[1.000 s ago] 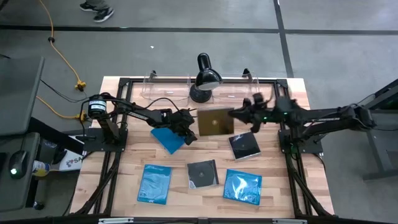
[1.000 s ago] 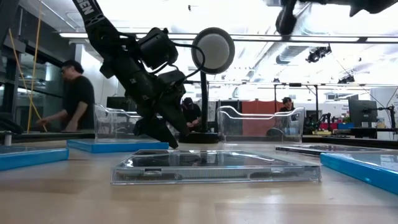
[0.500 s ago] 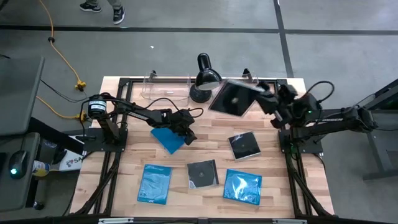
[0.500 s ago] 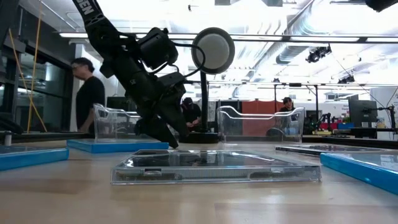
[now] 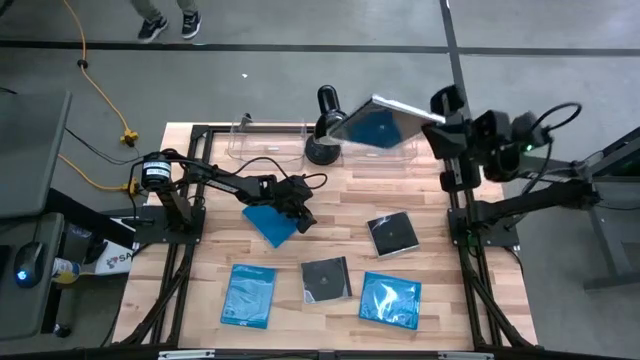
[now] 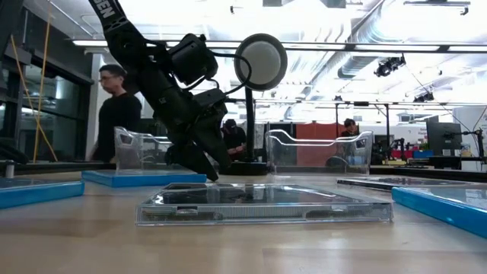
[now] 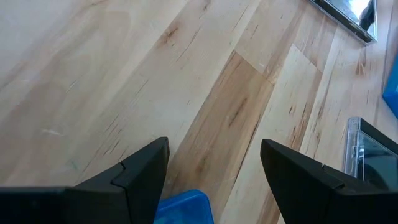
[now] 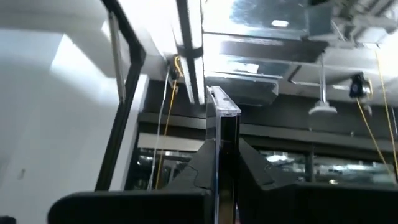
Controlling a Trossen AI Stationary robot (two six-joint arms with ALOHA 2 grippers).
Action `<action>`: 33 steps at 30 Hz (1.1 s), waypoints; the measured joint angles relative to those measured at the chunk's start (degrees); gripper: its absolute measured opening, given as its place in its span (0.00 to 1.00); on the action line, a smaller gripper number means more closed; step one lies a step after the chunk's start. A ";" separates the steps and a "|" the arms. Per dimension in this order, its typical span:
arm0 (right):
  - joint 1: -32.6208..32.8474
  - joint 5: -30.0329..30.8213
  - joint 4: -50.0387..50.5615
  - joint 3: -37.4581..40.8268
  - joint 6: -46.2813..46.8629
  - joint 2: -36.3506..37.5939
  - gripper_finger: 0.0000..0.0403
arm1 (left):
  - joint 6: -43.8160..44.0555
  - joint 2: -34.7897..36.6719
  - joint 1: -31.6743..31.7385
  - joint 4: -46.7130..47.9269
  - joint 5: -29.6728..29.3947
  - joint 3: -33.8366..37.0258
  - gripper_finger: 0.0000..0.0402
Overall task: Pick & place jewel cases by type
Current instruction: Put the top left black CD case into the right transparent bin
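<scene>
While your right gripper [image 5: 432,122] is raised over the table's far edge, it is clamped on a dark jewel case [image 5: 385,123] above the clear bin [image 5: 400,160] — the case tilted. Your left gripper [image 5: 303,216] sits low with fingers apart at a blue jewel case [image 5: 270,221]. Four more cases lie flat nearer the front — two blue [image 5: 249,296], two dark [image 5: 327,279].

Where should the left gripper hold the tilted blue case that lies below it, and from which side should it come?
The blue jewel case lies flat, turned cornerwise. The left gripper is open over its corner. Probably best: come down from above and close across that thin edge, since a flat face gives nothing to pinch.
</scene>
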State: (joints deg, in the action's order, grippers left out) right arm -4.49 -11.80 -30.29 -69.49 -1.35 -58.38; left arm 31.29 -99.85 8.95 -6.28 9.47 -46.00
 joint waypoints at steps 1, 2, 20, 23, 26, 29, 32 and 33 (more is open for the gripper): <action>0.00 -0.90 1.64 -2.71 -1.13 -1.16 0.03 | 0.00 0.00 0.00 0.00 0.02 0.00 0.63; 0.00 -1.60 3.18 -5.46 -2.11 -2.35 0.03 | 0.00 0.00 0.00 0.00 0.02 -0.02 0.63; 0.00 -45.21 27.58 -36.00 -3.22 -15.59 0.03 | 0.02 0.00 -0.83 -0.03 0.68 -0.02 0.63; 0.00 -56.32 27.29 -36.24 1.51 -16.13 0.03 | 0.02 0.00 -0.83 -0.03 0.78 -0.02 0.63; 1.33 -64.69 27.36 -36.09 2.70 -16.75 0.03 | 0.04 0.00 -0.83 -0.09 0.81 -0.02 0.63; 4.04 -68.71 27.11 -36.09 2.48 -17.47 0.03 | 0.04 0.00 -0.83 -0.07 0.85 -0.02 0.63; 5.76 -69.46 27.44 -36.11 2.50 -17.96 0.03 | 0.10 0.00 -0.83 -0.11 0.88 -0.02 0.63; 5.99 -69.16 27.50 -36.11 2.56 -18.18 0.03 | 0.26 0.00 -0.83 -0.13 0.87 -0.02 0.63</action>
State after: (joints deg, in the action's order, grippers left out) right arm 1.50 -80.96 -2.79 -105.60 1.21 -76.56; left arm 31.55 -99.85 8.12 -6.41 10.35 -46.02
